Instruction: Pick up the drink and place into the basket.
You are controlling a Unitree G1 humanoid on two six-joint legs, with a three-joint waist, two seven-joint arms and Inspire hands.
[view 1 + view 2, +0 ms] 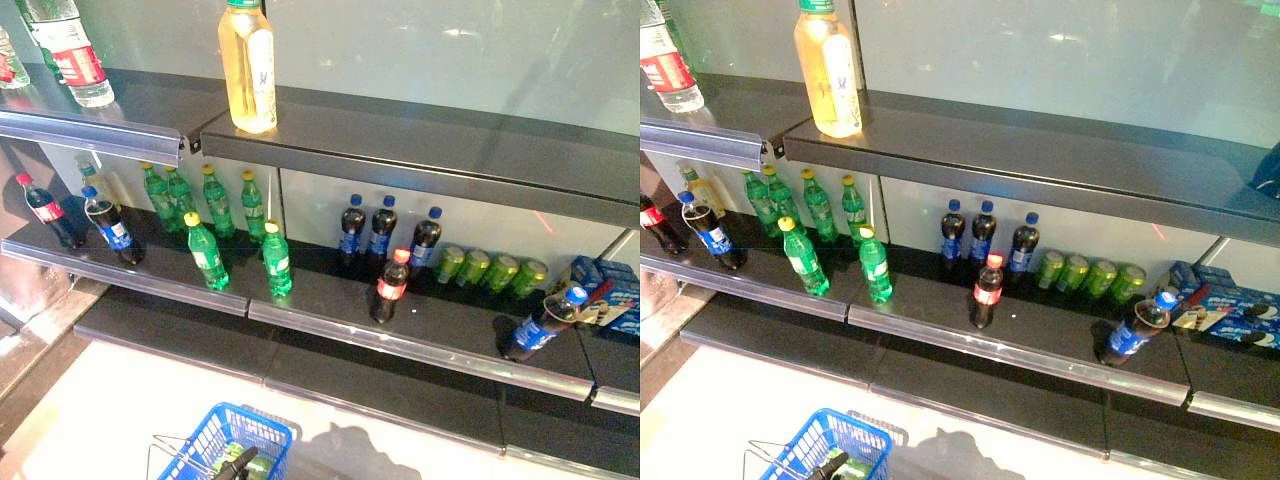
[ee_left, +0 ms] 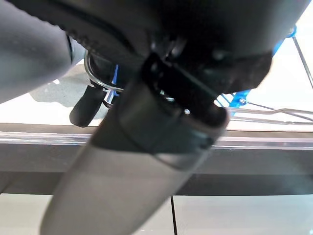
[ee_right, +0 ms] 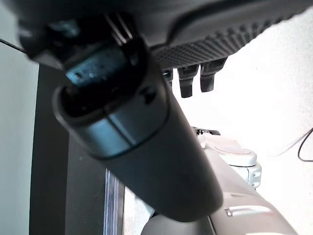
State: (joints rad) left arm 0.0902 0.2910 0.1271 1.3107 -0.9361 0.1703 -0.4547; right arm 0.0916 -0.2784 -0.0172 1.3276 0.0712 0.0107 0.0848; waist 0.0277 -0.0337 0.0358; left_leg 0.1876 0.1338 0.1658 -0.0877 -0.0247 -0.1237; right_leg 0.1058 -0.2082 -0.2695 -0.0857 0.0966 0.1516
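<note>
Blue plastic basket (image 1: 228,440) is hanging low before the shelves, the left hand (image 2: 93,105) curling round its wire handle (image 2: 100,90). Inside it, something green is showing. Drinks are standing along the middle shelf (image 1: 420,345); a red-capped cola (image 1: 389,285) sits near its front edge. The right hand (image 3: 195,78) is hanging empty with fingers relaxed; it should reach in level and grip a bottle's body.
</note>
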